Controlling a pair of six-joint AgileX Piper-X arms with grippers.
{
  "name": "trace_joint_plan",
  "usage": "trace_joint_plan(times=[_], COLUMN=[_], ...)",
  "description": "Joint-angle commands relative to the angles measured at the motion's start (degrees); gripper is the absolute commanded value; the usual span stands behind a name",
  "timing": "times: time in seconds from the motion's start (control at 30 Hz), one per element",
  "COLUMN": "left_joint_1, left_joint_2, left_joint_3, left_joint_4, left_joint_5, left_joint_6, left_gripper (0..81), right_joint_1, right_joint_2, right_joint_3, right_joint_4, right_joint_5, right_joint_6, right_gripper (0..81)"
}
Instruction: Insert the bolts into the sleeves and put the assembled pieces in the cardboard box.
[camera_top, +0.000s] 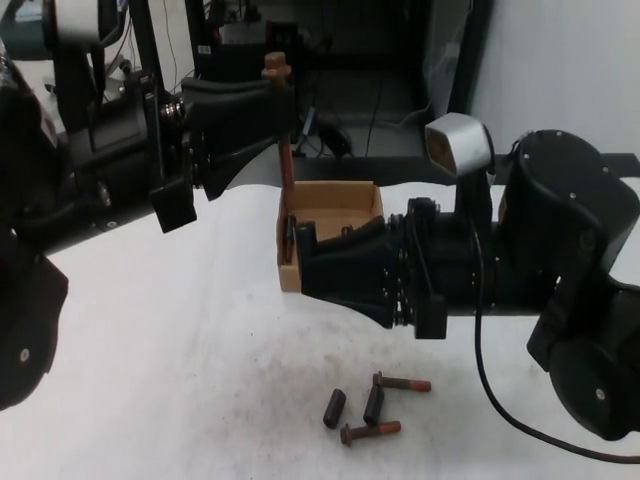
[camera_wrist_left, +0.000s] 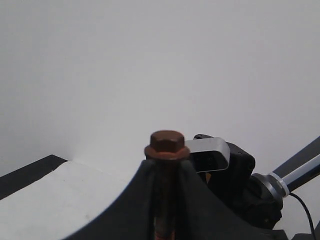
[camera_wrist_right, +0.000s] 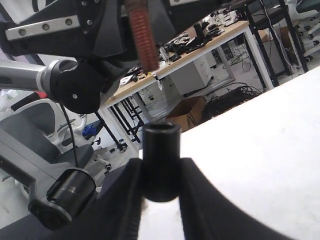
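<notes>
While left fingers (camera_wrist_left: 131, 210) clamp a bolt (camera_wrist_left: 166, 146) upright | right fingers (camera_wrist_right: 122, 205) pinch a sleeve (camera_wrist_right: 161, 162) beneath it

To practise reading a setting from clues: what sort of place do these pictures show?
Probably a robotics lab or workshop: a cluttered workbench, tangled cables on the floor beneath it, and an office chair nearby.

Left arm (camera_top: 110, 130), raised at the far left, extends rightward. The left gripper (camera_top: 284, 108) has its fingers (camera_wrist_left: 135, 200) closed on an upright bolt (camera_wrist_left: 166, 145), head uppermost. Right arm (camera_top: 570, 260), lower and at the right, extends leftward. The right gripper (camera_top: 300, 250) is clamped on a sleeve (camera_wrist_right: 161, 160), below the left gripper and apart from it.
</notes>
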Motion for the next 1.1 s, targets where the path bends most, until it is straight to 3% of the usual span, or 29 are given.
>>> trace_joint_plan(times=[0.0, 1.07], left_joint_1=[0.03, -0.08], left_joint_2=[-0.26, -0.26], left_joint_3=[-0.11, -0.11], left_joint_4=[-1.15, -1.15], left_joint_5=[-0.05, 1.28], left_joint_6=[-0.52, -1.80], left_gripper=[0.1, 0.1], right_joint_1=[-0.11, 2.38], right_joint_2=[-0.08, -0.08], right_joint_3=[-0.95, -3.53], right_joint_4=[-0.23, -0.24], right_joint_5=[0.25, 0.83], right_joint_6=[-0.02, 1.42], right_gripper=[0.8, 0.8])
